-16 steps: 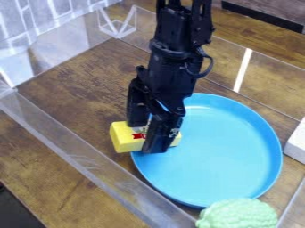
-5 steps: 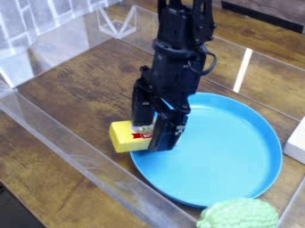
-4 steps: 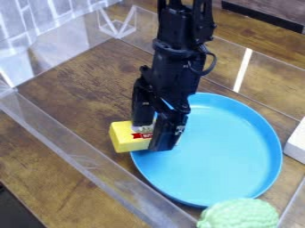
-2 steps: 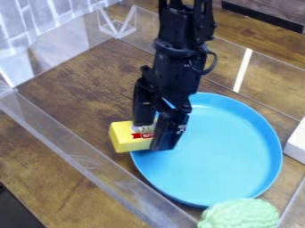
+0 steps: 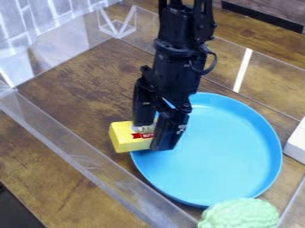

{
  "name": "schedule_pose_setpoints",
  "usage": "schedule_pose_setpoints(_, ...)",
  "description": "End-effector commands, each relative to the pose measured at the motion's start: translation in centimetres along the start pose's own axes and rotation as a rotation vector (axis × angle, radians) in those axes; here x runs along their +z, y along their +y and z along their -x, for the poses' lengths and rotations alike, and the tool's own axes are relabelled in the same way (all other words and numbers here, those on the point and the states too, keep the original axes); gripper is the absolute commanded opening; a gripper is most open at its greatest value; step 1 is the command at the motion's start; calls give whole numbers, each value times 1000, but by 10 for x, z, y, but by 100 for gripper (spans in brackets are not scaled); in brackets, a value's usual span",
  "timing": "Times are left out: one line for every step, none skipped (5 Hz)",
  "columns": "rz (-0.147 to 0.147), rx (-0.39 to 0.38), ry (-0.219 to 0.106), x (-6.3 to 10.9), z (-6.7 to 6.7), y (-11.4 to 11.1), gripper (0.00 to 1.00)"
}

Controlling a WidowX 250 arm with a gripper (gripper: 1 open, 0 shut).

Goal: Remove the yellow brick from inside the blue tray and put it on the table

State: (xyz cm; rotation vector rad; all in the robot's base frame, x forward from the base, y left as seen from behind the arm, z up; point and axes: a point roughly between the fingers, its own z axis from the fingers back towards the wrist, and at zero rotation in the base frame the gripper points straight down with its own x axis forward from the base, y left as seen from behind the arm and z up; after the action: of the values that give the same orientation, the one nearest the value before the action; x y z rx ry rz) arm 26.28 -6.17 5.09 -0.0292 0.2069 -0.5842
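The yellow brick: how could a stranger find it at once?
Look at the big blue tray on the wooden table. Across its left rim, under the black gripper, lies the yellow brick, the only boxy yellow thing, unlike the bumpy green lump.

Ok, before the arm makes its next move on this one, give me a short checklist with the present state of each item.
1. Yellow brick out of the blue tray: not yet, it lies across the tray's left rim.
2. Brick clear of the rim: not yet, the brick's right end is still over the tray.
3. Gripper released: ok, its jaws stand open around the brick's right end.
4. Fingers free of the brick: cannot tell, contact is hidden.
5. Path straight up free: ok, nothing shows above the arm.
6. Green lump out of the way: ok, it lies at the tray's near edge, apart from the gripper.
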Motion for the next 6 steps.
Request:
schedule_pose_setpoints(20, 24, 18, -6, 7, 6, 100)
schedule_pose_setpoints(27, 23, 25, -7, 8, 5, 100)
schedule_pose_setpoints(32, 20, 32, -11, 6, 4, 100)
schedule_pose_setpoints(30, 25, 29, -15, 10, 5, 100)
schedule_pose_setpoints(29, 31, 27, -19, 13, 7, 100)
schedule_pose_setpoints(28, 36, 25, -23, 16, 8, 100)
